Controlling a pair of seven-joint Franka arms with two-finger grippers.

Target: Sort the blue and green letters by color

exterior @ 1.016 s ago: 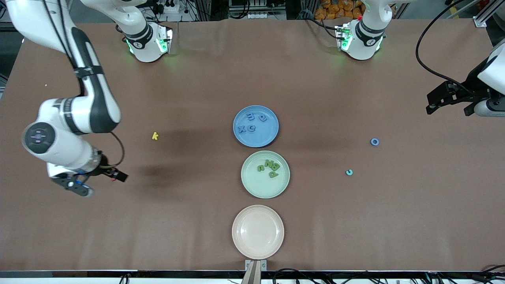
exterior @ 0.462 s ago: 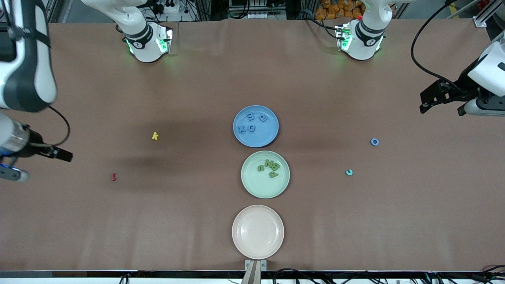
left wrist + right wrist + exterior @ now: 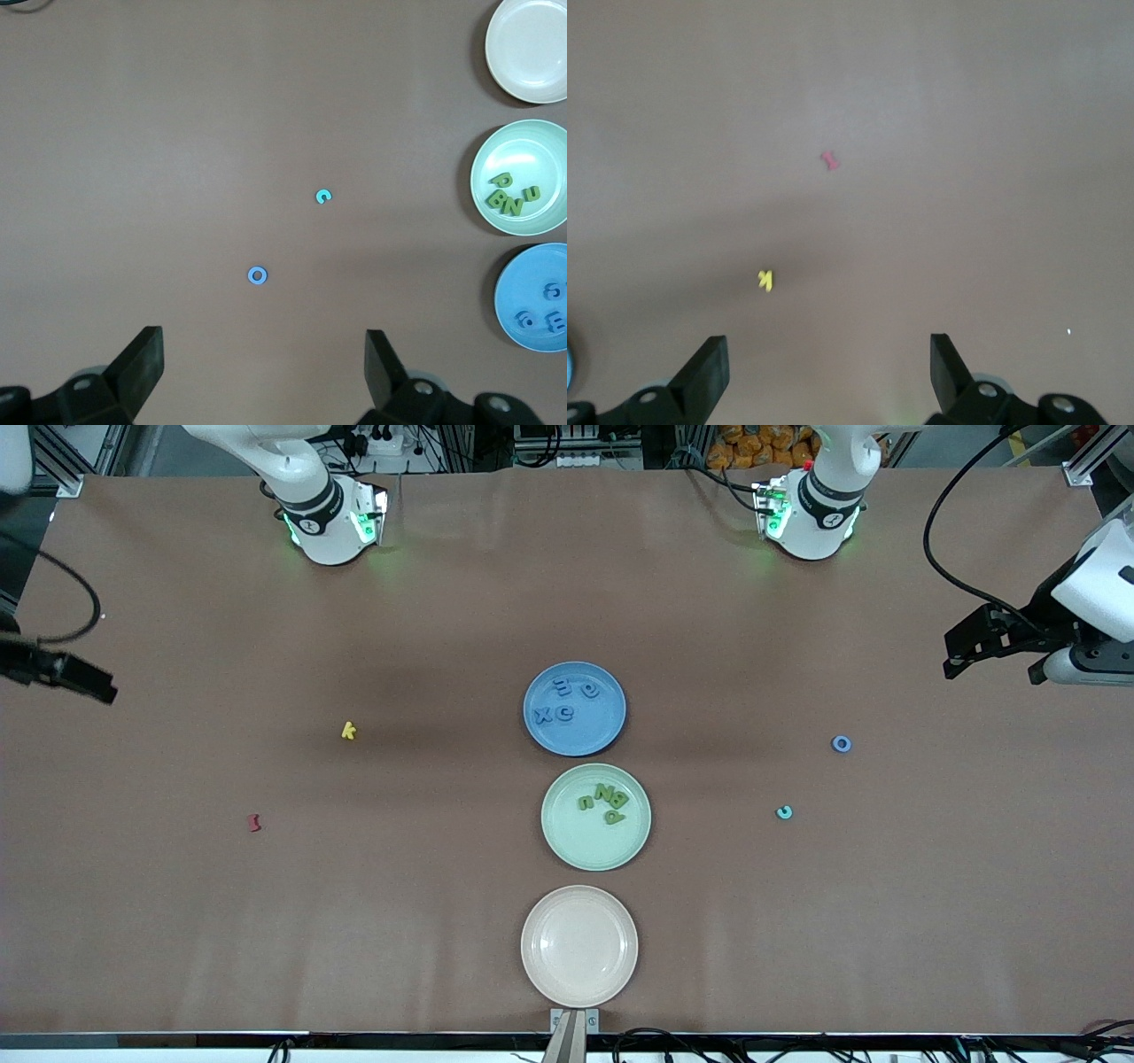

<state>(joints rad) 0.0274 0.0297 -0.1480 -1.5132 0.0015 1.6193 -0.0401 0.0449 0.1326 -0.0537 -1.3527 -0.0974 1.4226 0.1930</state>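
Since blue letters [image 3: 563, 701] lie in the blue plate [image 3: 611, 731] and green letters [image 3: 604, 801] in the green plate [image 3: 580, 850], at six o'clock from it, both claws, left [image 3: 999, 657] and right [image 3: 828, 367], hang wide and empty above the surface [image 3: 443, 903] ends, apparently finished.

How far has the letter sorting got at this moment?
Looks done: four blue letters lie in the blue plate, four green letters in the green plate. In hand: nothing; left gripper and right gripper are open and empty. Possibly left: the blue ring and teal piece on the table.
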